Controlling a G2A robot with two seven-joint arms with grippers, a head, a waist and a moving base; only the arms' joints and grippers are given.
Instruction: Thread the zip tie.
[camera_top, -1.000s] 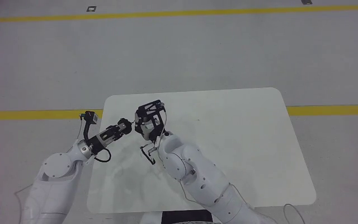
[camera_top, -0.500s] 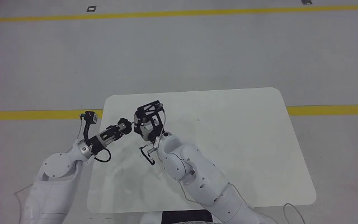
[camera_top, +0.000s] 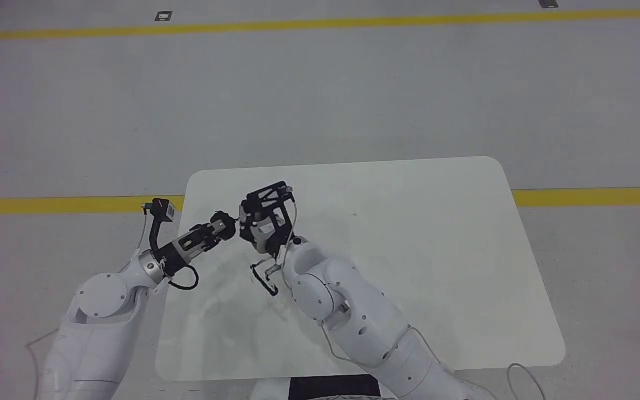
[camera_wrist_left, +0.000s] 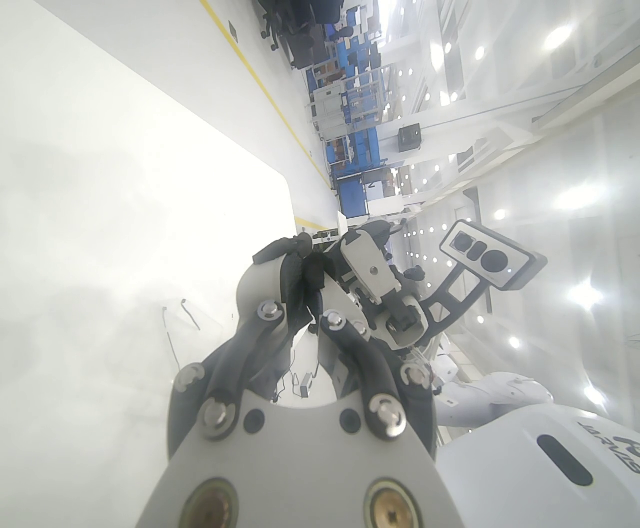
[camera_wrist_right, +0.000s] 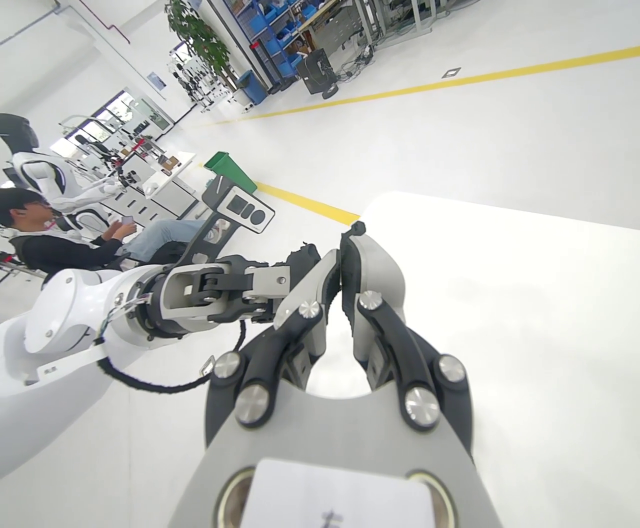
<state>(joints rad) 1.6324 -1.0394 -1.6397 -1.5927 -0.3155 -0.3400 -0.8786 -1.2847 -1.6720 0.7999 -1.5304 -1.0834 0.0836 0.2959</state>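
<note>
zip tie (camera_wrist_left: 170, 334): we see a thin pale strand against the table (camera_top: 430, 260), beside the left end effector (camera_wrist_left: 302, 257); lying or hanging, we cannot tell. left and right end effector (camera_wrist_right: 346, 252) both pinched closed, tips close together, and we see nothing between the pads.

right gripper (camera_top: 246, 217) nudged closer, toward left gripper (camera_top: 225, 223)

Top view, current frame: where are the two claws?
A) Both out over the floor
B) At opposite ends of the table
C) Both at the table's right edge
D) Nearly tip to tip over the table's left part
D: the left claw and the right claw face each other almost tip to tip above the left part of the white table.
</note>
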